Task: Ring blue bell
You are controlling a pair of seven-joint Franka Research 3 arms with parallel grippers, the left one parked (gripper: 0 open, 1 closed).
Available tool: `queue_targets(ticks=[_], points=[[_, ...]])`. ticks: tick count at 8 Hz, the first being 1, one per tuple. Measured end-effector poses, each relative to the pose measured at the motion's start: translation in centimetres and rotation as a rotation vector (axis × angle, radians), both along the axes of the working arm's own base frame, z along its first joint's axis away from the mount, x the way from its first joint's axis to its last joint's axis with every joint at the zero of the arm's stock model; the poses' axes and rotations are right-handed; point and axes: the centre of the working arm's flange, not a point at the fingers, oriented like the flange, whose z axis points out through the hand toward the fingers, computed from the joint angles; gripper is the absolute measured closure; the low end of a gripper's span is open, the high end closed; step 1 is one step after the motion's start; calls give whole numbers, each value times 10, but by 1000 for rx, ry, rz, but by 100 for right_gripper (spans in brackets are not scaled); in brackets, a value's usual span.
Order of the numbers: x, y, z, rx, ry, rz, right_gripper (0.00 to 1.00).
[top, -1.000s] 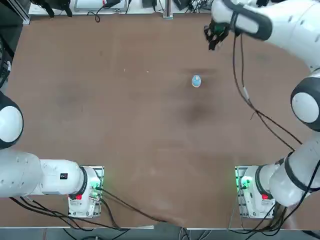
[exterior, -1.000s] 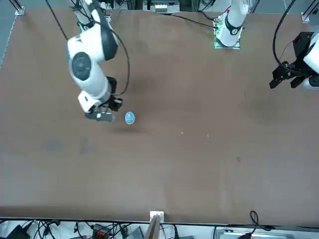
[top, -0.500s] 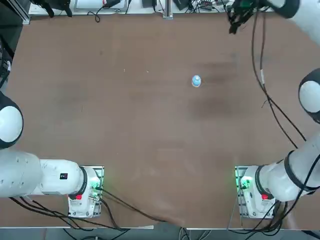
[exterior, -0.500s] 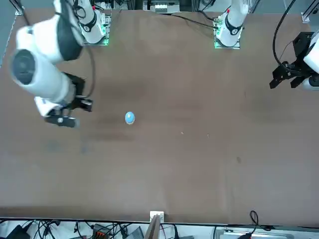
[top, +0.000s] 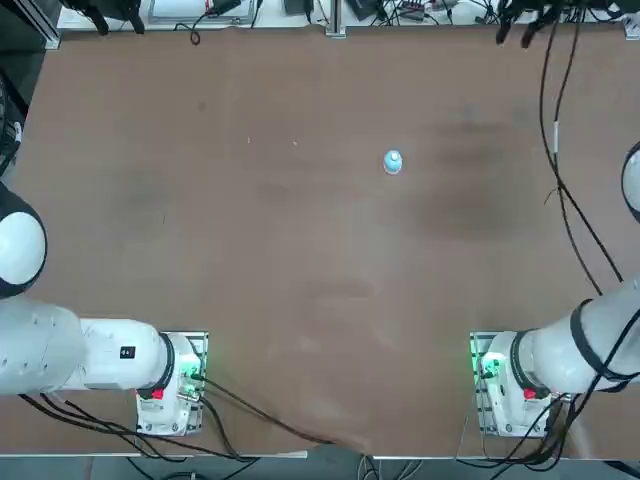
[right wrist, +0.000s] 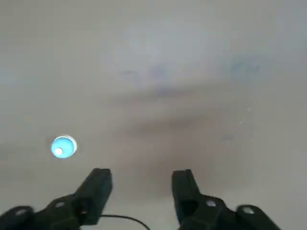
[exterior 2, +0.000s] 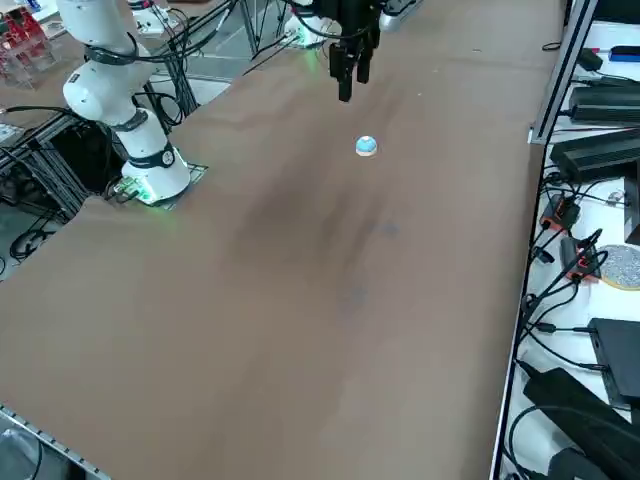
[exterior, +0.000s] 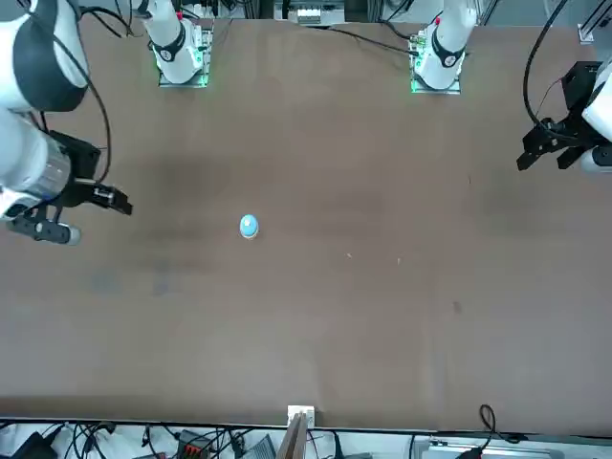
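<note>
The blue bell (top: 392,162) is a small light-blue dome with a pale top button, standing alone on the brown table (top: 300,250); it also shows in the front view (exterior: 249,226), the right side view (exterior 2: 366,147) and the wrist view (right wrist: 64,146). My right gripper (top: 524,22) hangs high in the air, well off to the bell's right and toward the far edge of the table. It appears at the left edge of the front view (exterior: 86,218) and above the bell in the side view (exterior 2: 352,78). In the wrist view the gripper (right wrist: 141,186) is open, with nothing between its fingers.
The two arm bases with green lights (top: 500,385) sit at the near edge of the table. Cables and equipment (exterior 2: 590,250) line the strip beyond the table's far edge. A black cable (top: 560,170) hangs from the right arm over the table.
The right gripper has lifted away from the bell and swung out to the right and toward the far edge. Its fingers have gone from shut to open. The bell has not moved.
</note>
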Motion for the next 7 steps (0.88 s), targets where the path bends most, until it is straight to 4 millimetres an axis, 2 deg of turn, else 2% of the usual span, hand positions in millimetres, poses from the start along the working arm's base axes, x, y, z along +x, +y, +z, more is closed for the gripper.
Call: queue_targets(ticks=[1,2,4,7], points=[[-1,-23,6,-21,6,32,0],[-2,-39,11,-58,12,74,0],[-9,-47,23,-77,25,157,0],[-44,-65,53,-71,-30,145,0]])
